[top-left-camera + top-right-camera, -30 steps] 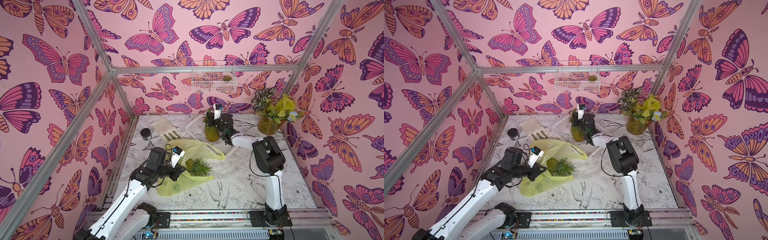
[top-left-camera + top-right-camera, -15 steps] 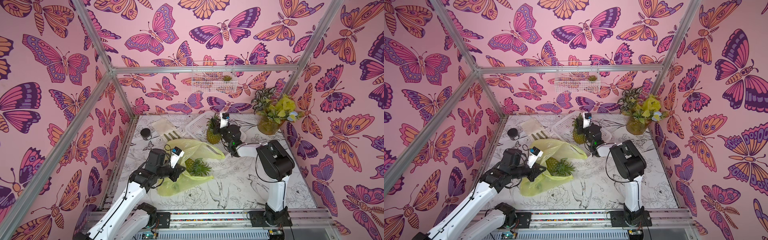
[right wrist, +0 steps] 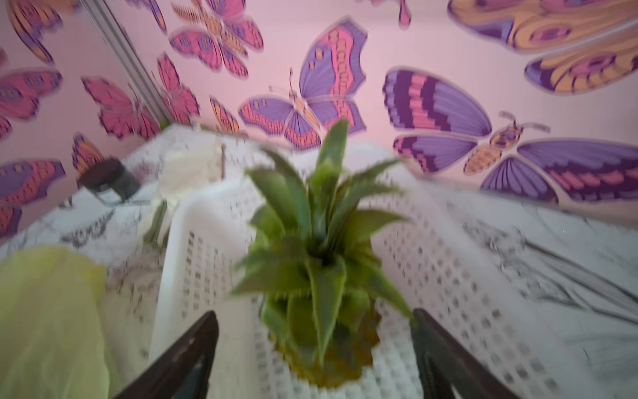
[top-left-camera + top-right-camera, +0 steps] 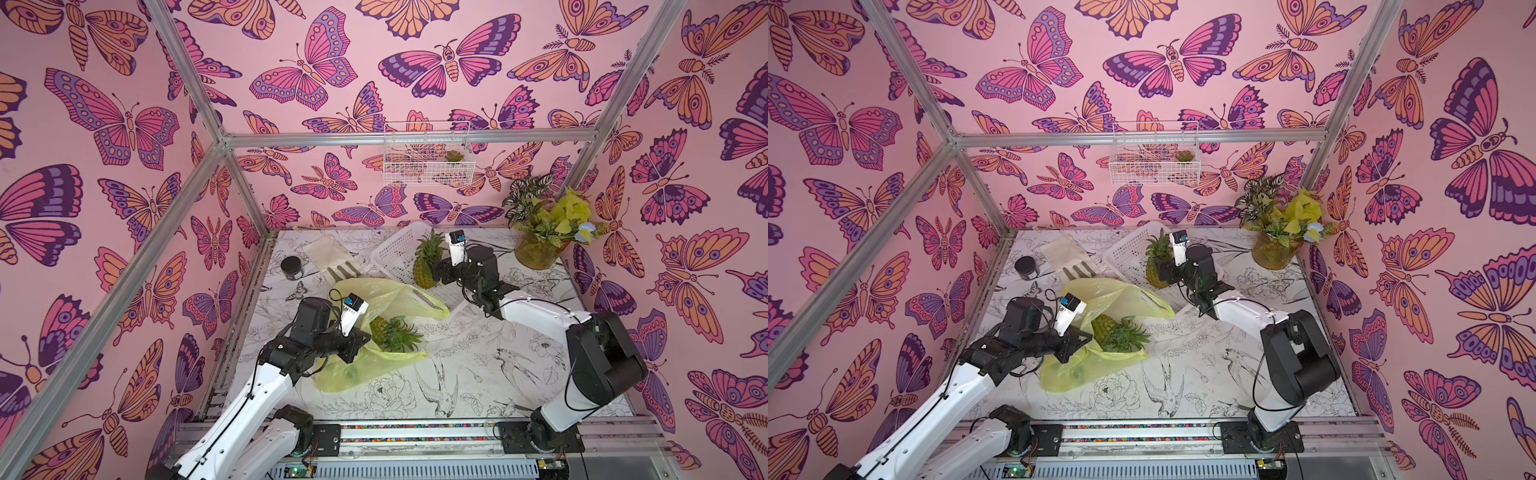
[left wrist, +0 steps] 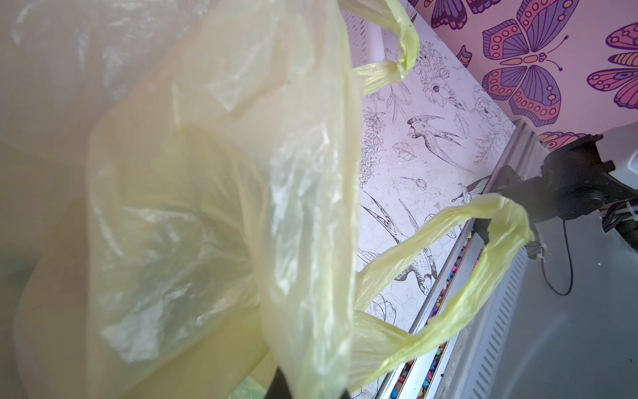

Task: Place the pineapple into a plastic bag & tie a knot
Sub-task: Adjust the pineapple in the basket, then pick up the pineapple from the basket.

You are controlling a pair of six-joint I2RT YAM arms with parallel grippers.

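mid-table, the plastic bag (image 4: 395, 295) gapes toward the right arm, near the white basket (image 4: 390, 249). lying pineapple (image 4: 394, 332) at bag mouth, crown pointing out. upright pineapple (image 4: 426, 272) in basket, long axis vertical. left gripper (image 4: 363, 341) clamped on bag rim. right gripper (image 3: 314, 312) spread wide, straddling the upright one.

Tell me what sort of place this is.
Most likely a staged robot test cell, not a home: two robot arms mounted on a rail, an aluminium frame, and butterfly-print walls boxing in one tabletop.
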